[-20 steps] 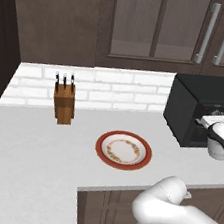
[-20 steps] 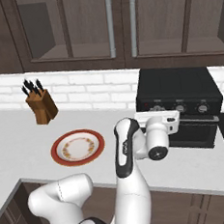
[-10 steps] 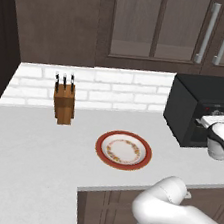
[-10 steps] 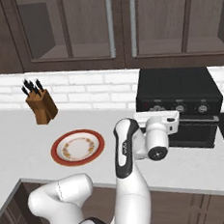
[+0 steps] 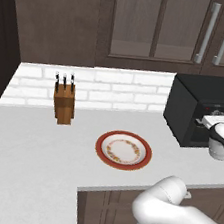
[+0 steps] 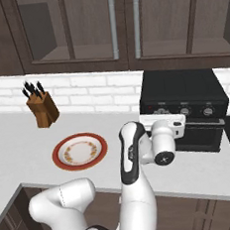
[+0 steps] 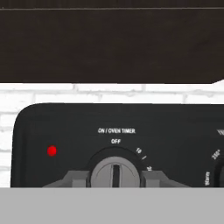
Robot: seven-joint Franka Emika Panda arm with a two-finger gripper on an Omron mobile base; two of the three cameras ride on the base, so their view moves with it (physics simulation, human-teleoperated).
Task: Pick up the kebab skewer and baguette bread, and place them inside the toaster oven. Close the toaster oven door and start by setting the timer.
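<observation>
The timer knob (image 7: 113, 173) of the toaster oven (image 6: 185, 109), set at the counter's right against the brick wall, is flanked closely by the gripper (image 7: 113, 177) fingertips (image 7: 74, 179); actual contact cannot be told.

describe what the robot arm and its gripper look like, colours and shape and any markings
The arm is glossy white, built of rounded tubular links with dark bands at the joints. A small dark mark sits on its upright link. Its hand is a white boxy block with a round black dot on the wrist housing. The gripper has two small grey fingers. No cables are visible.
</observation>
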